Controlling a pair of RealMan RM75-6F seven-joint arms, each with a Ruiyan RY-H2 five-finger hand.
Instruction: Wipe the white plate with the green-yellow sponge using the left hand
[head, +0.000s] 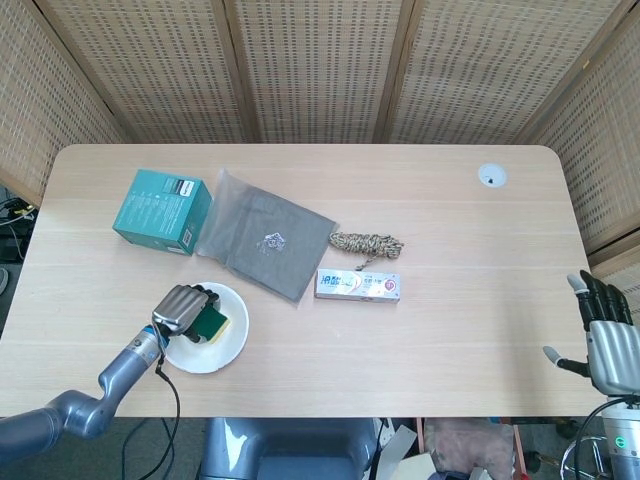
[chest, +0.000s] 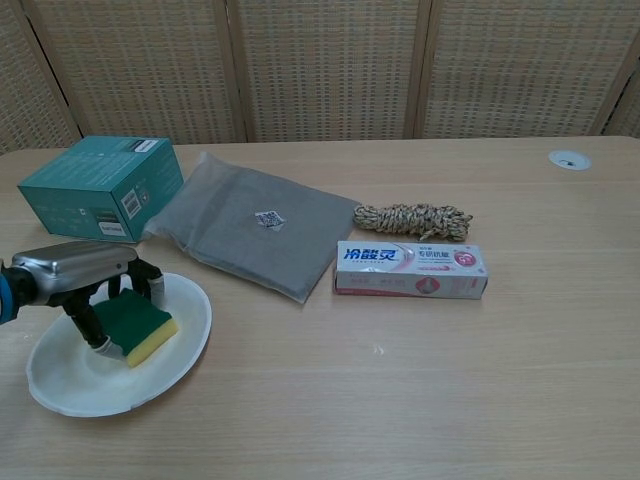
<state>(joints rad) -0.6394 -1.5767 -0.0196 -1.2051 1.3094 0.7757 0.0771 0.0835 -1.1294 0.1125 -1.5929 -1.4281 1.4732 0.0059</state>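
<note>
The white plate (head: 230, 340) (chest: 192, 318) lies near the table's front left. My left hand (head: 184, 310) (chest: 82, 275) is over it and grips the green-yellow sponge (head: 213, 324) (chest: 138, 325), green side up. The sponge presses on the plate's middle in the chest view. My right hand (head: 605, 340) hangs off the table's front right corner in the head view, fingers apart and holding nothing; the chest view does not show it.
A teal box (head: 163, 211) (chest: 102, 187) stands behind the plate. A grey pouch (head: 266, 244) (chest: 256, 233) lies beside it, then a coil of rope (head: 368, 242) (chest: 414, 219) and a toothpaste box (head: 358, 285) (chest: 411, 269). A round port (head: 491, 176) sits far right.
</note>
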